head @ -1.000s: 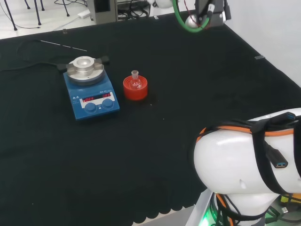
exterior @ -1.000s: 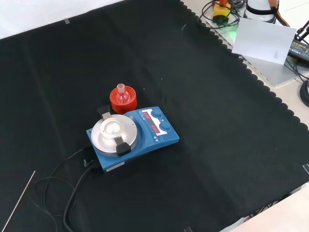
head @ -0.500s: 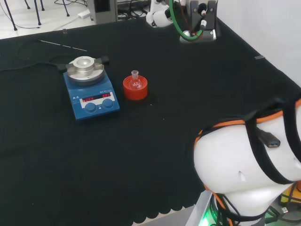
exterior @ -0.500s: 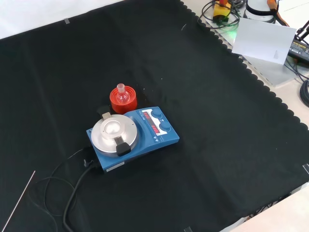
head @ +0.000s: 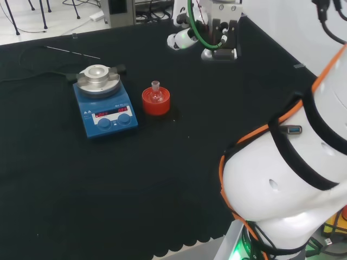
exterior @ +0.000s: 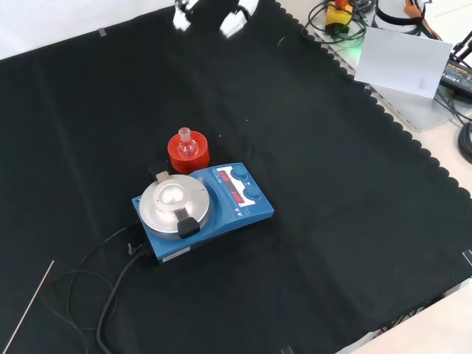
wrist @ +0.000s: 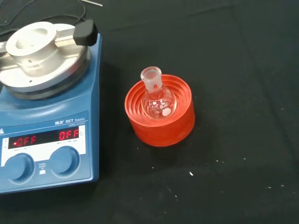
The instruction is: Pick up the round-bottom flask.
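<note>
A small clear round-bottom flask (head: 156,93) (exterior: 185,143) (wrist: 156,99) stands upright in a red ribbed stand (head: 156,104) (exterior: 189,155) (wrist: 161,127). A small white bit lies inside its bulb. The hand (head: 182,39) hangs well beyond the flask in the head view, off the cloth, with a green cable looped over its wrist. In the front view its white fingertips (exterior: 233,21) enter at the upper edge, spread apart and holding nothing, far above the flask.
A blue hotplate stirrer (head: 106,112) (exterior: 237,204) (wrist: 46,119) with a metal top sits right beside the stand. Its black cable (exterior: 110,295) trails over the cloth. A thin rod (head: 73,52) lies farther off. The arm's white link (head: 287,179) bulks at the right.
The hand has come down and leftward in the head view and now enters the front view's upper edge. The arm's white link has swung up. Flask and stand are unmoved.
</note>
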